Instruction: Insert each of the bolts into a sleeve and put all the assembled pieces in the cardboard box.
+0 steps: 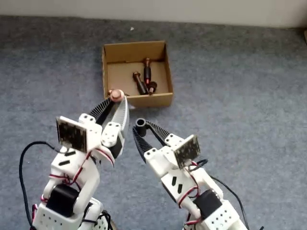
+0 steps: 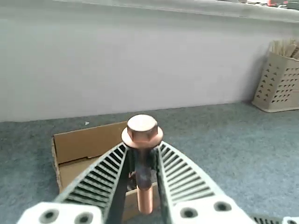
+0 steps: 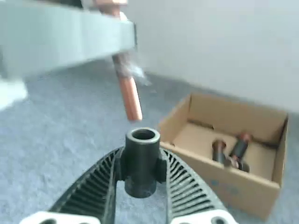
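Left pincer (image 1: 116,101) is clamped on one copper bolt (image 1: 115,95), head up and shank hanging down, just by the near wall of the cardboard box (image 1: 135,46). Right pincer (image 1: 140,128) is closed around one black sleeve (image 1: 141,124), open mouth upward, just beside the left pincer on the near side of the box. From the right wrist view the bolt's tip hovers close above the sleeve's bore, not yet inside and a touch off centre, so I'd call this the lining-up step.

The box sits toward the far edge of the grey carpet (image 1: 240,96). Inside it lie what look like four assembled pieces (image 1: 140,82), three bunched together and one in the near left corner, so that count is a best guess. By my reckoning this pair needs mating, then boxing.
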